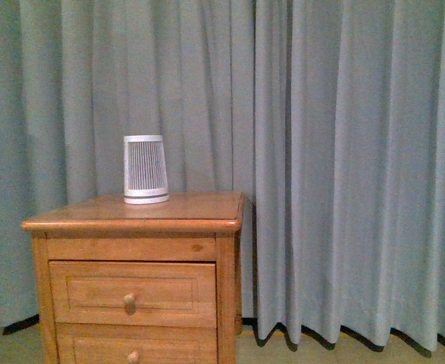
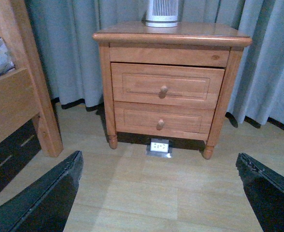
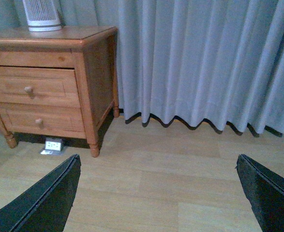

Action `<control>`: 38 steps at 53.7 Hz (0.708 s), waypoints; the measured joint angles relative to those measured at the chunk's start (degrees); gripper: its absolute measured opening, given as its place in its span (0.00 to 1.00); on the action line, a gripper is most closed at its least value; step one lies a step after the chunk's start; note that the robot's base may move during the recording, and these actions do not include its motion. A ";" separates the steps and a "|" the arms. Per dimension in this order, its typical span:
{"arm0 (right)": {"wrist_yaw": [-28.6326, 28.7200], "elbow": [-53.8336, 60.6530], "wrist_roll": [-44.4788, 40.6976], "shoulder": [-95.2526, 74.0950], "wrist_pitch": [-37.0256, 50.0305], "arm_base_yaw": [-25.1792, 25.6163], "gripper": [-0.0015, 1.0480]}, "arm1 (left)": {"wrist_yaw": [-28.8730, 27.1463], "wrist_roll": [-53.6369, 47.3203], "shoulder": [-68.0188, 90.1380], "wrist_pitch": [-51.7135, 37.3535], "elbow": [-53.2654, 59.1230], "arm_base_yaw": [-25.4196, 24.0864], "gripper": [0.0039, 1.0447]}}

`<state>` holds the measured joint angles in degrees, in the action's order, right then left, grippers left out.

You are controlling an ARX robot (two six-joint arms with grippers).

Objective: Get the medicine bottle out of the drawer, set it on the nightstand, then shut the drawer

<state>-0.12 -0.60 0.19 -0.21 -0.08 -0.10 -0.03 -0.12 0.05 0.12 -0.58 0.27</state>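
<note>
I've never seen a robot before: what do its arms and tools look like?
The arms themselves are out of view. The left tool and right tool each show two broad, matte black, wedge-shaped fingers with rough edges; no cables or markings visible.

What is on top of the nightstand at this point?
Only a white slatted device stands on the nightstand top, toward its back edge; nothing else shows there. The upper drawer front covers its inside, so whatever it holds is hidden.

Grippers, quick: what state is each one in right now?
Left gripper: open, holding nothing.
Right gripper: open, holding nothing.
</note>
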 joint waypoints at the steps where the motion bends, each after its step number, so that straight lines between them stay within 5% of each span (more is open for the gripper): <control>1: 0.02 0.00 0.00 0.00 0.00 0.00 0.93 | -0.02 0.00 0.00 0.00 0.00 0.00 0.94; 32: 0.09 0.00 0.00 0.00 0.00 0.00 0.93 | -0.04 0.02 0.00 0.02 0.00 0.00 0.94; 38: 0.11 0.00 0.00 0.00 0.00 0.00 0.93 | -5.09 9.73 5.38 11.50 -3.23 0.98 0.94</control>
<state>-0.01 -0.60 0.19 -0.21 -0.08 -0.10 -5.13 9.61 5.43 11.62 -3.81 1.26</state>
